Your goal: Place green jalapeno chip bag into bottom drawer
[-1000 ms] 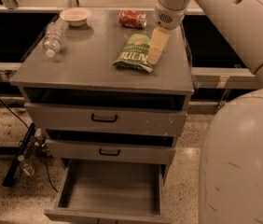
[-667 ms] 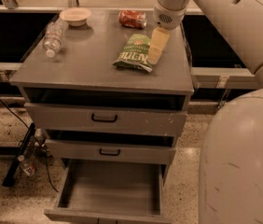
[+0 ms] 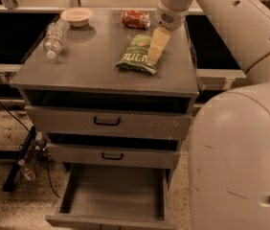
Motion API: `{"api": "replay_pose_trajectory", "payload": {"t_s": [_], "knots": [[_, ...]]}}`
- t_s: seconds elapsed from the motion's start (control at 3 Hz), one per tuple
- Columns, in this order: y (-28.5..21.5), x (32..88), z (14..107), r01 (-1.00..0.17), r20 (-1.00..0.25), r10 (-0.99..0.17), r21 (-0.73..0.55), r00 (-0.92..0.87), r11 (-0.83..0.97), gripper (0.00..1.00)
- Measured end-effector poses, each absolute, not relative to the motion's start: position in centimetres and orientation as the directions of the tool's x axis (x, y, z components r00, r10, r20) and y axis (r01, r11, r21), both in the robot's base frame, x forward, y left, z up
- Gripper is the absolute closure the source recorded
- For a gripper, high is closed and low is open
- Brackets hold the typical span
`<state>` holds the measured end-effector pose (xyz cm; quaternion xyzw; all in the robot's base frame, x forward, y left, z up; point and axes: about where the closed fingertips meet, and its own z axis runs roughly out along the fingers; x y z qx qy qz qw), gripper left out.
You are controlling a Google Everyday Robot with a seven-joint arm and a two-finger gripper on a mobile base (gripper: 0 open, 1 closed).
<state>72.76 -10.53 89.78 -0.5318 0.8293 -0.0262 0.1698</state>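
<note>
Single-arm robot at a three-drawer desk, chip bag not yet lifted. The end effector [image 3: 157,46] hangs tip-down from the arm's wrist, its pale tip at the edge of the chip bag [image 3: 136,55] nearest it, either touching or somewhere above the foil. Which of these it is, and whether it is spread, pressed together or pinching the bag, cannot be told from this view. The bag lies flat on the desk [image 3: 87,71], directly beneath and to the camera-left of the tip. A red can [image 3: 136,19] lies just beyond the end effector, toward the back of the desk. A bowl [image 3: 77,16] and a water bottle [image 3: 54,36] sit well apart from it, far to the camera-left. The bottom drawer [image 3: 113,193] stands pulled out well below the end effector, its grey floor bare; the two upper drawers [image 3: 107,121] look nearly closed.

Likely failure points:
- A grip on one crimped edge only may let the slick, crinkly bag slip or swing loose.
- Pressing down may slide the bag instead of catching it.
- A sweep backward could strike the can.
- On the way down, the bag must clear the desk's front edge and the upper drawer fronts; a snag there would drop it on the floor.
- Letting go too far forward could miss the drawer front.
</note>
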Motion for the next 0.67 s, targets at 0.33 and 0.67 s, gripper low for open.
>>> {"api": "replay_pose_trajectory", "payload": {"t_s": [0.33,0.67], "knots": [[-8.54,74.62,89.13,-0.889,-0.305,-0.885,-0.189,-0.351,0.417,0.0],[-8.5,74.8,88.82,-0.888,-0.312,-0.882,-0.185,-0.353,0.42,0.0]]}}
